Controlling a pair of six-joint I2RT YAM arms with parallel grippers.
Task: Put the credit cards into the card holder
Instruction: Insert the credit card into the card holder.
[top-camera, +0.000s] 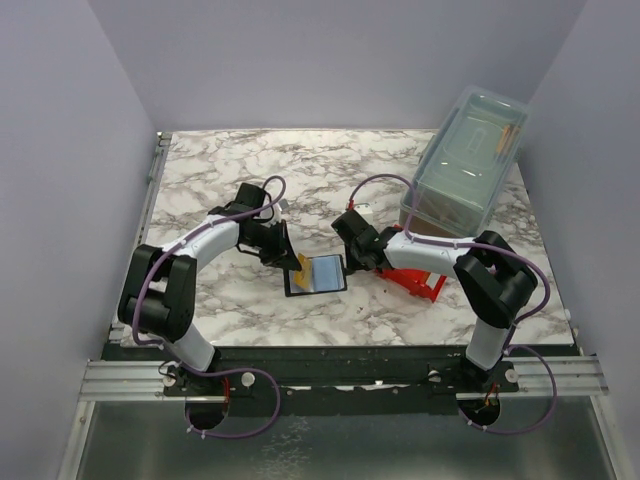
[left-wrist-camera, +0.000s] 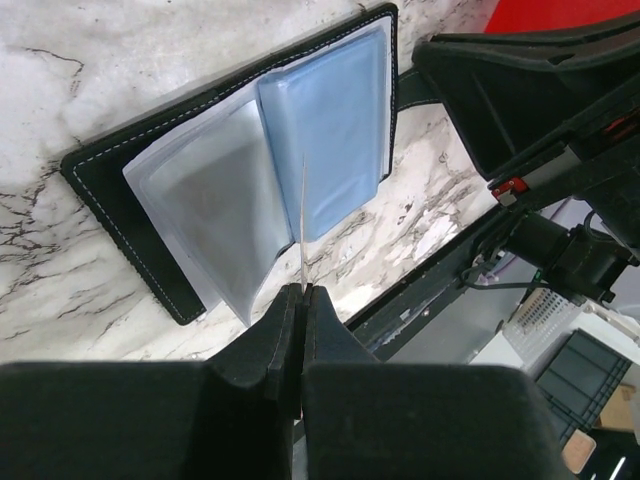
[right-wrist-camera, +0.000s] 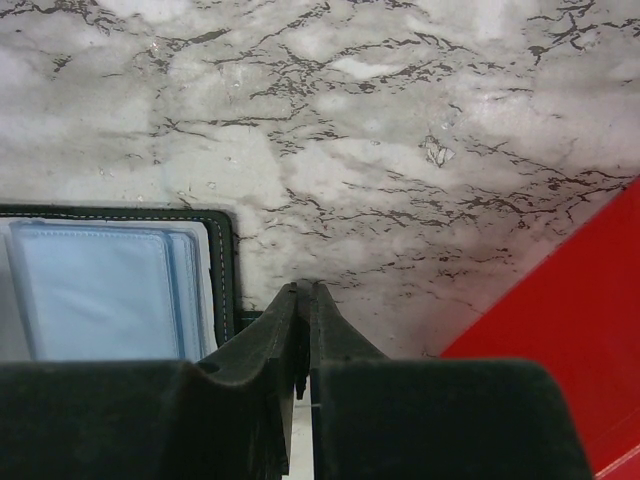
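Both arms reach inward, left claw (left-wrist-camera: 302, 292) and right claw (right-wrist-camera: 305, 288) pinched closed.

No text, label, brand or number can be read in any of the views. The pale sleeves of the card holder (left-wrist-camera: 330, 120) show no readable print. A small orange-tan mark on the lid of the clear lidded box (top-camera: 470, 160) is too small to make out.
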